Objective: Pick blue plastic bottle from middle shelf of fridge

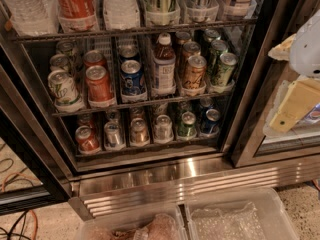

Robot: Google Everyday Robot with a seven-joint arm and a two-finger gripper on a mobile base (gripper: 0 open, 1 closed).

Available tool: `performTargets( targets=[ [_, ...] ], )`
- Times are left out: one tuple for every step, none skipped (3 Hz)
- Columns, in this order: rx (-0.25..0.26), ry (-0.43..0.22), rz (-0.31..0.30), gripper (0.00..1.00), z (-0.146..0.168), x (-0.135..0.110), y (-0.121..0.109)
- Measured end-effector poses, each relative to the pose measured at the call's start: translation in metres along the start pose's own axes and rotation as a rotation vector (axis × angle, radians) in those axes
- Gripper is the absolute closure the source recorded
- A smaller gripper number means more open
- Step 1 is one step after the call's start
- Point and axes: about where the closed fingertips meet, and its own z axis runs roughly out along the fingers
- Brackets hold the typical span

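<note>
The blue plastic bottle (164,66) stands upright on the middle shelf (150,101) of the fridge (175,176), in the fourth lane from the left. It has a white cap, dark drink and a blue-and-white label. A blue Pepsi can (132,77) is on its left and a brown-gold can (194,72) on its right. My gripper (295,104) shows as white and pale yellow parts at the right edge, in front of the right glass door. It is well right of the bottle, outside the open compartment, and touches nothing on the shelf.
Tall cans stand on the rack above. Several cans (139,130) stand on the rack below. The dark door frame post (250,84) stands between gripper and shelf. Two clear plastic bins (235,219) sit on the floor in front. Cables (20,219) lie at the lower left.
</note>
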Motion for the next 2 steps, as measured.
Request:
performTargets(
  targets=[
    [0.017,-0.056,-0.002,0.0,0.006,-0.01,0.0],
    [-0.026,-0.153,0.031,0.0,0.037,-0.038,0.005]
  ],
)
